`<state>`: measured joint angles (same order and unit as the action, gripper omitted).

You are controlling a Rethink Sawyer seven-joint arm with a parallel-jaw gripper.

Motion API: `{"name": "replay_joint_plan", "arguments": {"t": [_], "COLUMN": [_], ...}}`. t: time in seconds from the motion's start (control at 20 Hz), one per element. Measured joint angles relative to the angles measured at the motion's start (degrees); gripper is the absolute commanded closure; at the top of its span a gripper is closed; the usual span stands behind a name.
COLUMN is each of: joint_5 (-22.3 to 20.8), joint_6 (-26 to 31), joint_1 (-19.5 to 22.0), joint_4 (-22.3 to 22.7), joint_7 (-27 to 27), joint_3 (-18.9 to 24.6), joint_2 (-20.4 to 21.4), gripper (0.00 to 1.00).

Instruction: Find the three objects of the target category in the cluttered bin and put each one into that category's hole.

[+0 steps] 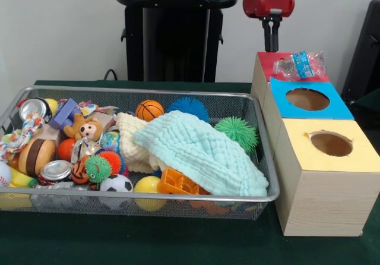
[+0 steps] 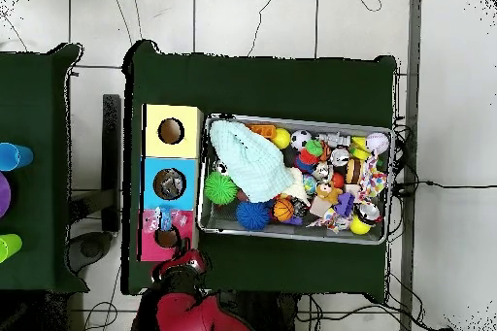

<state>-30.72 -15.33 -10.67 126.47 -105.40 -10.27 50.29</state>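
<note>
Nearest, the yellow box (image 1: 329,176) shows an empty hole, while a crushed plastic bottle (image 1: 300,65) lies across the red box (image 1: 265,60) unposted beneath the gripper (image 1: 271,42), fingers closed and empty; bin (image 1: 178,201) search apparently remains.

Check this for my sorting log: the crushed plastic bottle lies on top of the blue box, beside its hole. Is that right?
Not quite. The crushed plastic bottle lies on top of the red box, not the blue box, which is the middle one with nothing resting on its lid. The front view shows it, with the hand hanging just above the red box.
</note>
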Motion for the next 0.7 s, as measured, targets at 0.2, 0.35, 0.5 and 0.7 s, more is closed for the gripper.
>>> {"name": "replay_joint_plan", "arguments": {"t": [0.2,0.35,0.5,0.7], "joint_5": [0.01,-0.34,-1.26,-2.19], "joint_6": [3.40,3.70,3.67,2.60], "joint_1": [0.24,0.25,0.24,0.25], "joint_4": [0.01,0.02,0.15,0.36], "joint_7": [0.00,0.00,0.00,0.00], "joint_3": [0.86,1.16,1.65,1.77], "joint_2": [-1.20,-2.17,-2.67,-3.03], "gripper": [1.00,1.00,1.00,1.00]}}
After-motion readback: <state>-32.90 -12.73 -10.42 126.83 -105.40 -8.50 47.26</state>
